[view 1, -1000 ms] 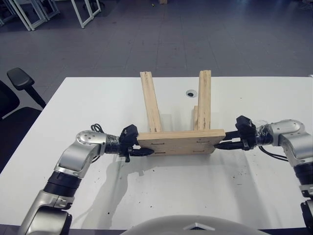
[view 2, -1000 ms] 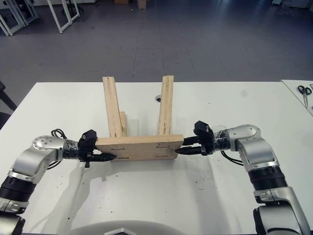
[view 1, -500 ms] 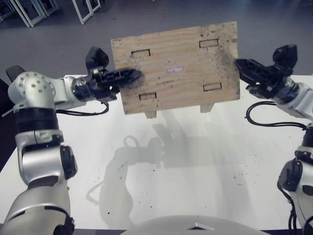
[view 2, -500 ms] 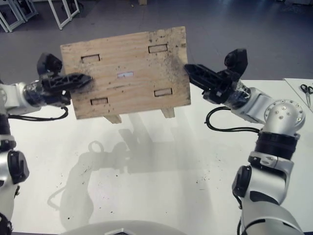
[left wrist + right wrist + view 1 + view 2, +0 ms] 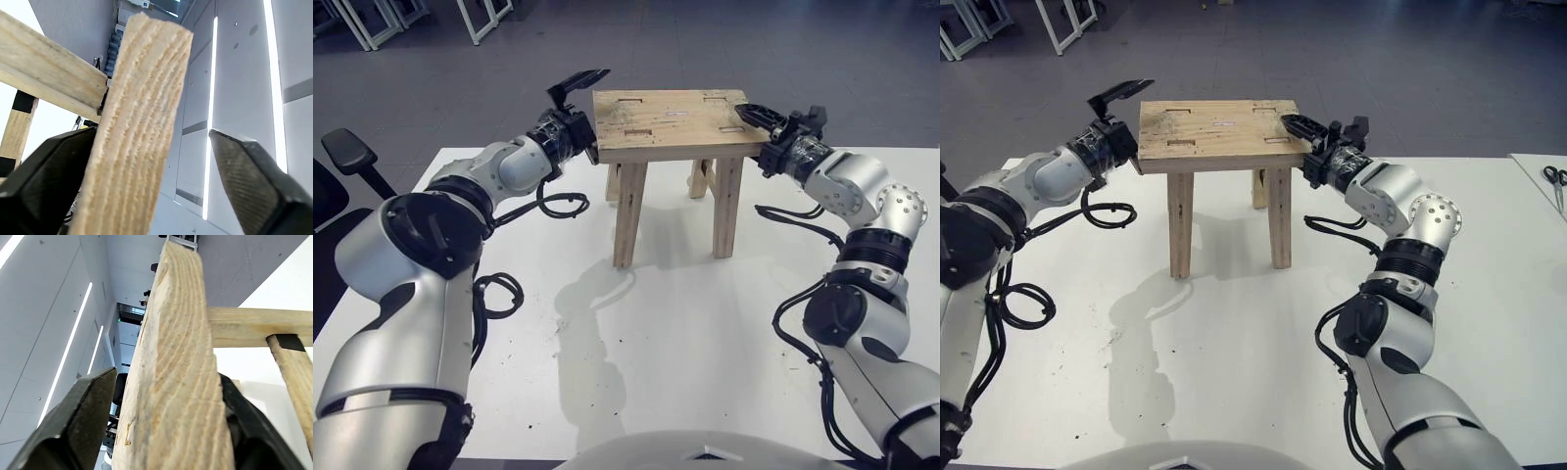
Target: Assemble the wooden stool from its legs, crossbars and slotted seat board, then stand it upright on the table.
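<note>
The stool (image 5: 671,166) stands upright on the white table (image 5: 705,343), between the two grippers, with all the legs that can be seen down on the surface. Its slotted seat board (image 5: 671,117) is on top and lies level.

The left gripper (image 5: 595,116) is at the board's end on its own side, and its jaws are wide apart. In the left wrist view one finger (image 5: 49,181) lies against the flat face of the board, while the other finger (image 5: 249,181) stands well apart from the wood.

The right gripper (image 5: 759,132) is at the opposite end and is letting go of the seat board. Its fingers (image 5: 78,421) sit on both sides of the board, one above and one below.

A black cable (image 5: 499,294) hangs in loops above the table, from the left arm.
</note>
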Tool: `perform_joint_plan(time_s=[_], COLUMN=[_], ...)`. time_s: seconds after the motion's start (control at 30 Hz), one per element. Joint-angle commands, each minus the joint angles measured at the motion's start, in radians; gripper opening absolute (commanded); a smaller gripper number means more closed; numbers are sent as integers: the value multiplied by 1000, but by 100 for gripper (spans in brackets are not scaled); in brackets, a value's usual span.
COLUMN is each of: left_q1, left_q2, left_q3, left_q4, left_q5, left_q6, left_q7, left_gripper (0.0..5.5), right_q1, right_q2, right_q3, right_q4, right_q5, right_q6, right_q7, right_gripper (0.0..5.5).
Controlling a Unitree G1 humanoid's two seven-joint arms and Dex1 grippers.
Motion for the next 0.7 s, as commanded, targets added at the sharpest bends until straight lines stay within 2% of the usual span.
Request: perform_joint_plan(time_s=[0.03, 0.2, 0.33, 0.4, 0.47, 0.57, 0.63, 0.7], left_q1=[34, 170, 265, 284, 282, 243, 235, 212], left_q2=[21, -7, -27, -60, -119, -213, -256, -292], left_q3=[71, -8, -53, -109, -234, -419, -542, -614], left_q4=[-64, -284, -574, -811, -1083, -1312, -1378, -1363], left_q5=[9, 152, 224, 259, 324, 445, 561, 667], left_q6=[25, 34, 9, -86, -209, -365, -472, -592], left_q7=[29, 50, 48, -39, -149, -193, -212, -220], left_gripper=[499, 499, 499, 499, 499, 499, 499, 499], right_q1=[-33, -21, 11, 33, 56, 63, 43, 7], right_q2=[-36, -75, -94, -107, -129, -168, -186, -185], right_q3=[-51, -61, -65, -42, 10, 154, 277, 403], right_q4=[20, 70, 62, 20, -53, -200, -290, -359], right_q5=[75, 21, -45, -83, -166, -369, -506, -629], right_q6=[-18, -90, -189, -211, -257, -417, -517, -612], right_q7=[73, 56, 11, 12, 34, 122, 206, 300], right_gripper=[298, 298, 298, 298, 298, 298, 298, 298])
